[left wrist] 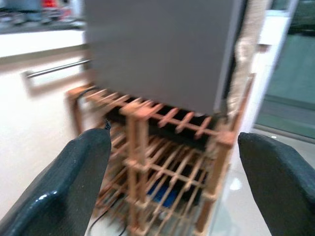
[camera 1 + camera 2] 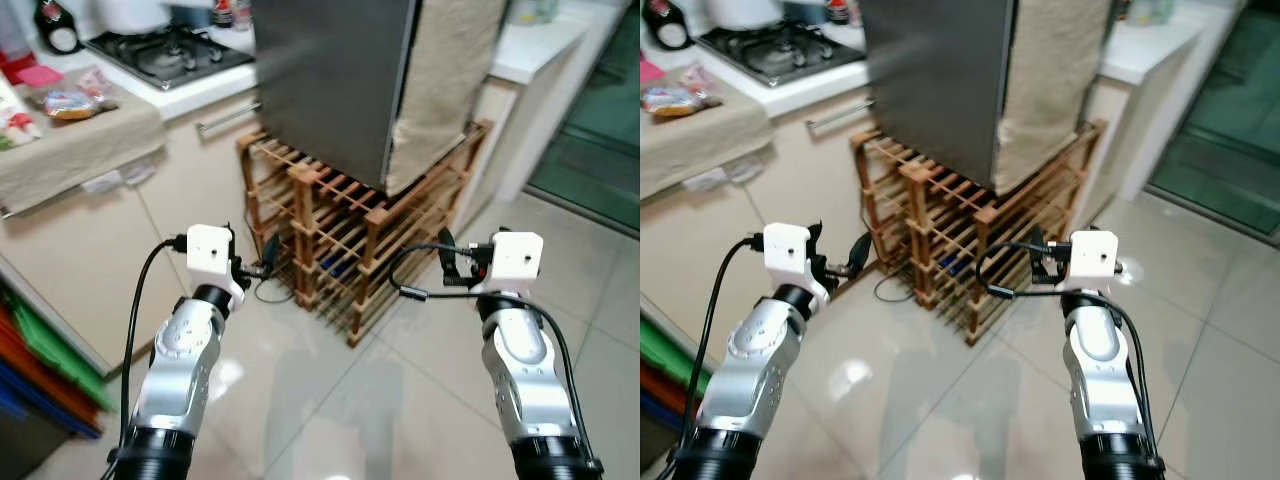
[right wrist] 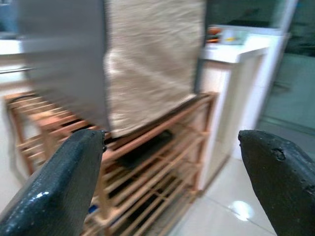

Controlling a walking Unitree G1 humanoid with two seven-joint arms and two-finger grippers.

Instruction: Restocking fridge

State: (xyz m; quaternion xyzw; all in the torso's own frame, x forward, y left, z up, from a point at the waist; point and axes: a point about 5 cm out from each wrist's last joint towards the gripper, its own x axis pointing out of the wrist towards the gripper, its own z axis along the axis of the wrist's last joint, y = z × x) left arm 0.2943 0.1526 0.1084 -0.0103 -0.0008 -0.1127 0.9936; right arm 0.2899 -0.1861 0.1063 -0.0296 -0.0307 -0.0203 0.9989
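Our left gripper [image 1: 167, 182] and right gripper [image 3: 170, 182] were spread wide and empty, near the wooden rack's [image 2: 340, 235] front corner. The grey fridge [image 2: 330, 80] sat shut on top. We could bump the rack.

Kitchen interior, seen from above and in front. The floor [image 2: 330, 400] is laid with glossy pale tiles that reflect overhead light. A wooden rack [image 2: 345, 225] of slatted shelves stands on the floor against the cream cabinets [image 2: 120, 250]. A beige cloth [image 2: 445, 80] hangs over the grey fridge's right side. At upper left a white counter [image 2: 190, 95] carries a black gas hob [image 2: 165, 52]; a metal handle [image 2: 225, 118] runs along the drawer below it. A second white counter [image 2: 535, 50] stands at upper right. Beside it a glass door [image 2: 595, 130] with a dark frame reaches the floor. A tan cloth [image 2: 80, 140] covers the near-left counter.
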